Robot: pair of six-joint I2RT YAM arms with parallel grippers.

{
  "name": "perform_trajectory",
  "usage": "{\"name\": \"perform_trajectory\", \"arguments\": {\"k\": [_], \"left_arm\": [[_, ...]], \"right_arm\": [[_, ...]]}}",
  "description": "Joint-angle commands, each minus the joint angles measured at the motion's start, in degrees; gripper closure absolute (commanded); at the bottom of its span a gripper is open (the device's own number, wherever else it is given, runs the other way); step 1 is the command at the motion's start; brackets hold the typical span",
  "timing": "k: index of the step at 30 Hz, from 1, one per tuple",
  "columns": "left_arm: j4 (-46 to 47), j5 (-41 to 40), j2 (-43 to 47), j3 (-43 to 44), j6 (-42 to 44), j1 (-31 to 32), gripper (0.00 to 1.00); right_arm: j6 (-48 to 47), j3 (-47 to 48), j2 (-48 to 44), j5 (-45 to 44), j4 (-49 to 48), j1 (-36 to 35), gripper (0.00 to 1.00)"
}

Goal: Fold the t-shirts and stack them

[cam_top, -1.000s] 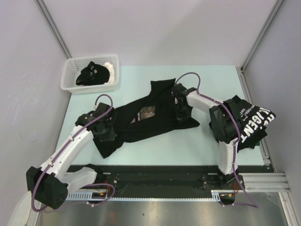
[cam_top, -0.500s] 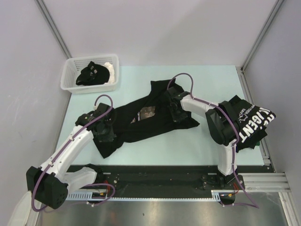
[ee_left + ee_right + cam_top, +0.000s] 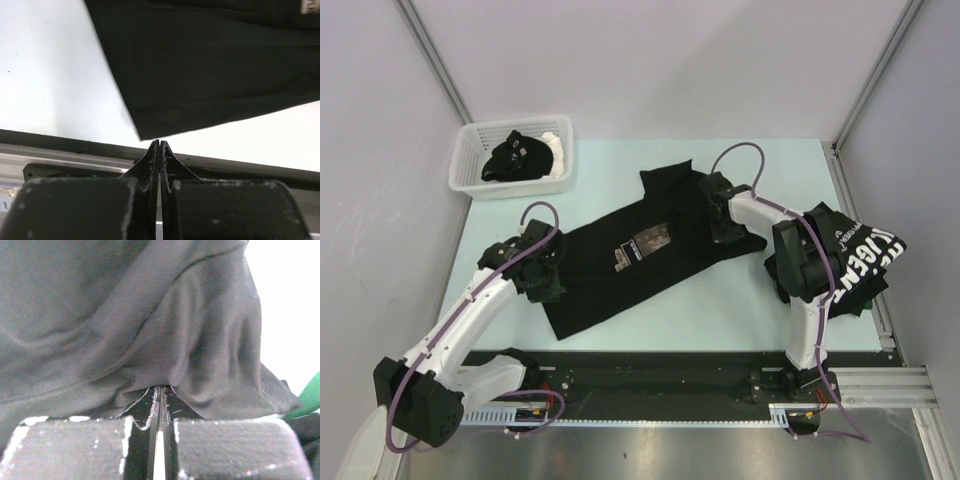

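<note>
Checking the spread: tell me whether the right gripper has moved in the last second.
Yes. The right gripper has shifted right, farther from the basket, pulling the shirt flatter.

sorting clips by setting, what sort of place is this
Probably a robot lab work cell, not a home: bare grey partition walls on metal posts, a left arm and right arm bolted to a metal rail at the edge of a pale green table, a black t-shirt spread on it.

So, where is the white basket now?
In the top view, the white basket sits at the far left corner of the table, apart from the spread black shirt.
</note>
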State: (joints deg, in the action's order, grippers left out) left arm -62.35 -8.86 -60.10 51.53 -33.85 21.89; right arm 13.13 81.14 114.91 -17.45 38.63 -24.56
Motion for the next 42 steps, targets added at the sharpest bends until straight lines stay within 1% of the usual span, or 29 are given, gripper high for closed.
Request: {"name": "perform_trajectory", "arguments": {"k": [1,5,7,8,9,10,11,12,16,17,18,19,20,21,22,23,24,26,29,30,31,33,34,35,36,38,42], "left_arm": [[0.4,-0.2,-0.5,1.2,1.8,0.3,0.99],[1.2,-0.2,-1.7,1.8,2.4,0.3,0.99],[1.7,0.1,-2.4,2.0,2.5,0.3,0.99],[2.0,0.2,-2.7,2.1,2.6,0.3,0.99],[2.1,0.2,-2.8,2.1,2.6,0.3,0.98],[2.4,0.2,-3.0,2.2,2.6,0.3,0.99],[2.6,0.5,-3.4,2.3,2.6,0.3,0.99],[2.7,0.6,-3.6,2.4,2.6,0.3,0.98],[3.6,0.6,-4.0,3.1,2.6,0.3,0.99],[3.8,0.5,-4.0,3.3,2.6,0.3,0.98],[4.0,0.6,-4.0,3.4,2.6,0.3,0.98],[4.4,0.6,-4.1,3.4,2.6,0.3,0.98],[4.6,0.4,-4.2,3.4,2.6,0.3,0.98],[4.6,0.4,-4.5,3.5,2.6,0.3,0.97],[4.9,0.5,-4.9,3.5,2.5,0.3,0.97],[5.0,0.6,-4.9,3.7,2.4,0.3,0.97],[5.0,0.7,-5.2,3.8,2.4,0.3,0.97],[5.2,0.6,-5.4,3.9,2.2,0.3,0.97],[5.5,0.6,-5.7,3.9,2.2,0.3,0.97],[5.6,0.5,-5.9,3.9,2.3,0.3,0.97],[5.6,0.4,-6.2,3.8,2.3,0.3,0.97],[6.1,0.4,-6.3,3.7,2.3,0.3,0.96],[6.3,0.5,-6.3,3.7,2.3,0.3,0.96],[6.5,0.3,-6.4,3.7,2.1,0.3,0.95],[6.6,0.0,-6.6,3.8,1.9,0.3,0.95],[6.8,-0.6,-7.0,4.1,1.5,0.3,0.9],[6.1,-1.1,-8.4,5.2,0.6,0.3,0.86]], "right_arm": [[-0.6,-0.3,0.9,-4.9,-0.5,3.4,1.0],[-0.6,0.6,1.2,-3.8,-0.1,2.6,1.0],[0.2,1.0,1.3,-1.9,0.5,2.1,0.99],[0.4,1.5,1.2,-1.4,0.6,1.9,0.92],[0.5,1.6,1.0,-0.7,0.6,1.4,0.73],[0.8,2.2,0.4,-0.7,0.7,1.2,0.66],[0.7,2.9,-0.1,-0.4,0.5,0.9,0.64],[0.3,3.5,-0.6,0.0,0.4,0.6,0.56],[-1.2,8.6,-3.1,-0.6,1.4,-0.3,0.39],[-1.5,12.2,-3.5,-0.7,1.8,-0.4,0.29],[-1.9,14.5,-3.3,-1.1,3.4,-0.4,0.13],[-2.2,16.9,-3.1,-1.5,3.9,-0.6,0.01],[-3.3,18.9,-2.4,-1.7,4.4,-0.7,0.0],[-3.6,23.7,-1.7,-2.1,6.0,-0.6,0.0],[-4.0,26.1,-1.0,-2.2,7.1,-0.5,0.0],[-4.4,28.5,1.0,-2.6,8.3,-0.4,0.0],[-4.9,33.2,1.9,-3.5,10.5,-0.2,0.0],[-5.8,35.9,3.2,-4.3,11.1,0.0,0.0],[-7.8,39.2,5.8,-4.0,8.9,1.1,0.0],[-8.5,40.1,8.2,-3.6,8.1,1.4,0.0],[-8.4,43.2,9.6,-3.0,8.0,1.9,0.0],[-8.6,47.4,13.3,-0.9,8.6,3.4,0.0],[-8.8,49.4,16.9,-0.3,8.7,3.8,0.0],[-8.6,53.4,18.5,1.4,8.8,4.4,0.0],[-8.4,55.0,19.9,3.0,8.7,5.7,0.0],[-7.2,57.5,22.6,6.6,7.5,7.0,0.0],[-9.0,57.5,24.2,12.0,-1.7,8.1,0.0]]}}
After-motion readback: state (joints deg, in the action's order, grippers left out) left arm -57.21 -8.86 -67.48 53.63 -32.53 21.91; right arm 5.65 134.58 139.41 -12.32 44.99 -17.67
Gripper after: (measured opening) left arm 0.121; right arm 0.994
